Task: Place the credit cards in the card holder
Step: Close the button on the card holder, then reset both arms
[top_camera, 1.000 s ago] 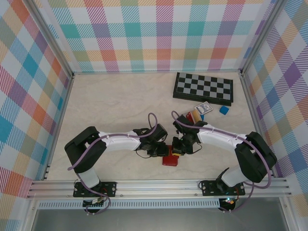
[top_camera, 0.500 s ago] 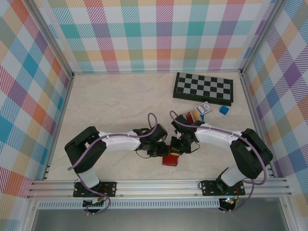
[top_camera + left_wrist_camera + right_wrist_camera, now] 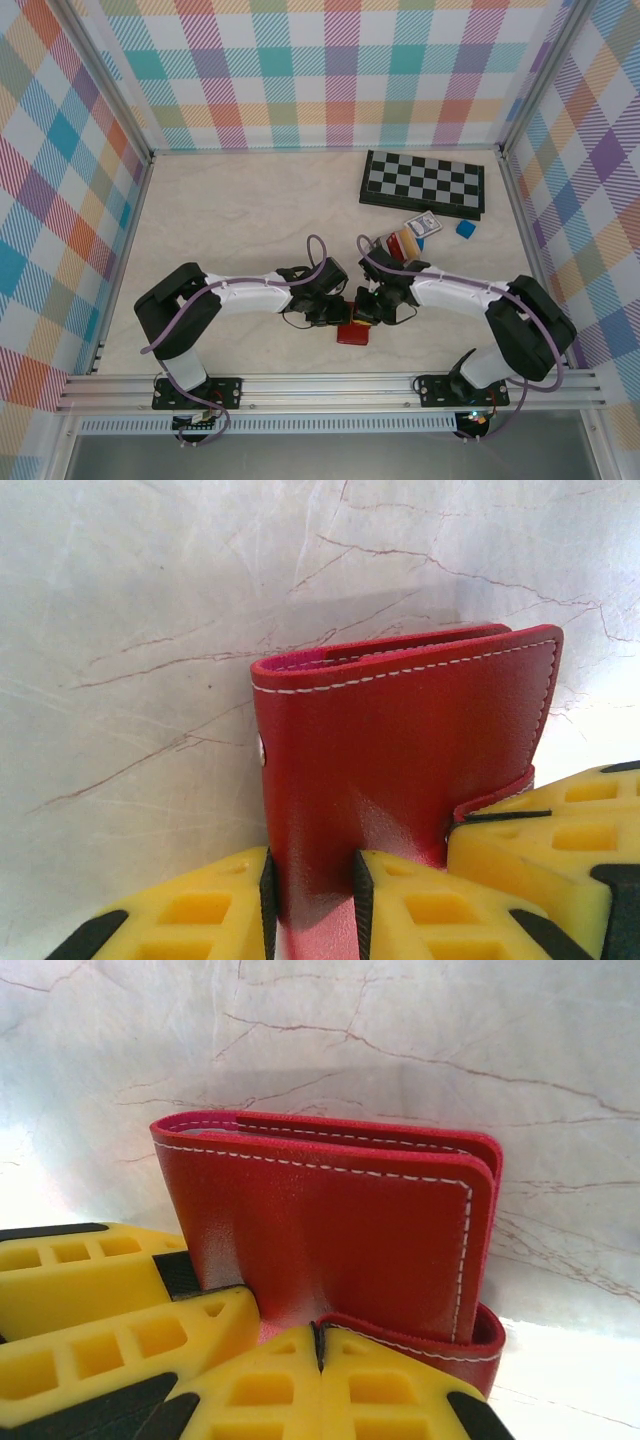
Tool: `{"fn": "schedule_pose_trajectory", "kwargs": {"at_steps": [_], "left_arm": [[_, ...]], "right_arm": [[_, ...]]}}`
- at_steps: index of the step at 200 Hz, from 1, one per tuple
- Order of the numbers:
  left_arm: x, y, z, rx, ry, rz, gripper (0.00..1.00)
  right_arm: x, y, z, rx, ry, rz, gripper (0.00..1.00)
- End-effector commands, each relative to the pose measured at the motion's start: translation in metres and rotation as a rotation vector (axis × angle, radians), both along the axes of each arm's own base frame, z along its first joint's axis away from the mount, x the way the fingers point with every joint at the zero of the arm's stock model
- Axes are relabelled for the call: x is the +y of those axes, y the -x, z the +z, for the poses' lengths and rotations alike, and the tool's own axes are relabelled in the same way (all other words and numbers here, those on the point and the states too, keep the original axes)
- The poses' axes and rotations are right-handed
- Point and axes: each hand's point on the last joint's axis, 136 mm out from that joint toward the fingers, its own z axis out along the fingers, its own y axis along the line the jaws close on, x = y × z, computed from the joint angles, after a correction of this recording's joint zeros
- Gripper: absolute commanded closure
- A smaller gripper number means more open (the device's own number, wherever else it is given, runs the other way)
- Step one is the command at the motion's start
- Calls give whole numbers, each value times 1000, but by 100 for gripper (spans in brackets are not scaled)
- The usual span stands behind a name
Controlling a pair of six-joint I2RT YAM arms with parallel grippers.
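Observation:
The red card holder [image 3: 353, 333] stands near the table's front edge, between both grippers. My left gripper [image 3: 315, 900] is shut on its lower body [image 3: 400, 750], one yellow finger on each side of the leather. My right gripper [image 3: 318, 1345] is shut, pinching the end of the snap tab [image 3: 430, 1338] that curls round the holder [image 3: 330, 1220]. From above, the left gripper [image 3: 338, 310] and the right gripper [image 3: 366, 310] meet just above the holder. The credit cards [image 3: 400, 243], red and orange, lie in a small pile behind the right arm. The holder's sleeves are hidden.
A blue-and-white patterned card [image 3: 421, 226] and a small blue cube [image 3: 465, 228] lie next to the card pile. A black-and-white chessboard [image 3: 423, 183] sits at the back right. Checked walls close in the table on three sides.
The right arm's elbow has swayed slightly left and back. Both grippers and the card holder stay where they were.

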Motion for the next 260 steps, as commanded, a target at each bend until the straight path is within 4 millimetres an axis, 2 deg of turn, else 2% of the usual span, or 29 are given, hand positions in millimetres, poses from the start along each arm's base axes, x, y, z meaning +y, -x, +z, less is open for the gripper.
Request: {"fn": "schedule_pose_trajectory", "kwargs": {"at_steps": [1, 10, 20, 29, 34, 42, 52, 64, 73, 87, 106, 113, 114, 115, 118, 130, 154, 172, 179, 196, 221, 240, 260], "left_arm": [[4, 3, -7, -10, -26, 4, 73], [4, 0, -2, -26, -20, 10, 72], [7, -4, 5, -57, -28, 23, 71], [12, -11, 16, -107, -31, 46, 69], [14, -16, 22, -142, -33, 58, 66], [28, -21, 32, -187, -81, 78, 62], [40, -32, 49, -264, -111, 103, 59], [62, -45, 71, -362, -157, 146, 52], [82, -57, 84, -437, -202, 182, 43], [120, -77, 103, -548, -288, 254, 25], [172, -103, 123, -627, -366, 383, 15], [189, -112, 126, -651, -387, 424, 11], [192, -113, 126, -653, -391, 430, 8], [195, -114, 127, -656, -394, 437, 6], [203, -118, 128, -667, -408, 454, 3], [236, -130, 133, -715, -507, 527, 0], [294, -145, 137, -773, -708, 633, 0], [331, -149, 138, -776, -834, 687, 0], [342, -151, 133, -793, -868, 689, 0], [351, -165, 123, -873, -844, 694, 0], [357, -181, 94, -914, -711, 715, 0], [351, -197, 83, -959, -674, 678, 0], [341, -215, 76, -979, -655, 599, 0]], "right_arm": [[-34, 35, -37, 96, 175, 11, 100], [-24, 24, -23, 36, 131, 38, 97], [-18, 9, -1, -50, 111, 54, 87], [-16, -7, 23, -154, 103, 65, 82], [-18, -17, 39, -224, 106, 60, 74], [-28, -32, 62, -330, 134, 31, 57], [-54, -49, 89, -460, 211, -39, 41], [-101, -67, 115, -612, 365, -155, 27], [-136, -78, 132, -722, 473, -226, 19], [-188, -92, 149, -867, 647, -327, 12], [-228, -113, 144, -978, 718, -342, 10], [-235, -120, 135, -1000, 701, -323, 10], [-241, -118, 127, -980, 725, -318, 9], [-234, -123, 131, -1006, 687, -307, 10], [-237, -126, 129, -1026, 687, -297, 9], [-240, -135, 104, -1043, 629, -249, 9], [-259, -149, 73, -1000, 579, -327, 10], [-249, -167, 71, -1046, 522, -271, 10], [-244, -174, 71, -1063, 495, -268, 10], [-242, -193, 70, -1063, 482, -259, 9], [-241, -219, 72, -1091, 464, -288, 9], [-243, -232, 72, -1095, 489, -286, 8], [-244, -235, 75, -1151, 505, -274, 7]]}}
